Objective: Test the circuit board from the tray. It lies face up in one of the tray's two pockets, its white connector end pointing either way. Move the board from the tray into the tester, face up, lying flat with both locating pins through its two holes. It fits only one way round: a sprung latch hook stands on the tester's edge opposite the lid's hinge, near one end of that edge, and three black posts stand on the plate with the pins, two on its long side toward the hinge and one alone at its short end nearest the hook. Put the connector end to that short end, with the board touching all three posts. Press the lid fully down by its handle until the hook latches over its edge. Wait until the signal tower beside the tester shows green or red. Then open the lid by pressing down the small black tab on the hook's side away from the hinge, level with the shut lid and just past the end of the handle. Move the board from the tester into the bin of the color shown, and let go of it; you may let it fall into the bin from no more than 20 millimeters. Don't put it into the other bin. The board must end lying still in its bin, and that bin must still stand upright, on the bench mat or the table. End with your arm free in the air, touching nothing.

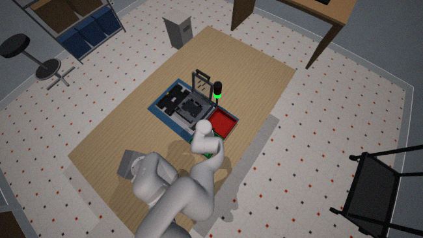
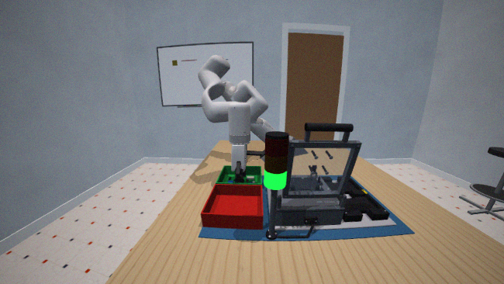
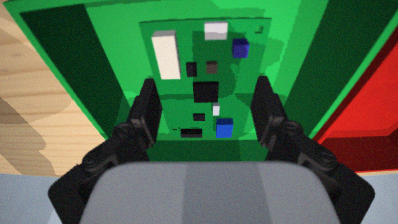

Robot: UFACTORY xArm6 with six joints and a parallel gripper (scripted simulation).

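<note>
My gripper point(image 2: 239, 176) point(image 3: 205, 91) is shut on the circuit board point(image 3: 175, 90), its fingers at the board's two long edges. The board is face up and about level inside the green bin point(image 1: 208, 156) point(image 2: 220, 177) point(image 3: 52, 42). Whether it touches the bin's floor cannot be told. The signal tower point(image 1: 217, 95) point(image 2: 275, 179) shows green. The tester point(image 1: 183, 112) point(image 2: 310, 215) has its lid point(image 1: 192, 82) point(image 2: 326, 144) standing open, handle point(image 2: 329, 127) on top; no board shows on it.
The red bin point(image 1: 222, 123) point(image 2: 236, 206) point(image 3: 370, 100) stands beside the green bin, with nothing inside. The black tray point(image 1: 170, 99) point(image 2: 362, 206) lies on the tester's far side from the bins. The raised lid and the tower stand up as obstacles. A blue mat point(image 1: 163, 114) point(image 2: 395, 230) lies underneath.
</note>
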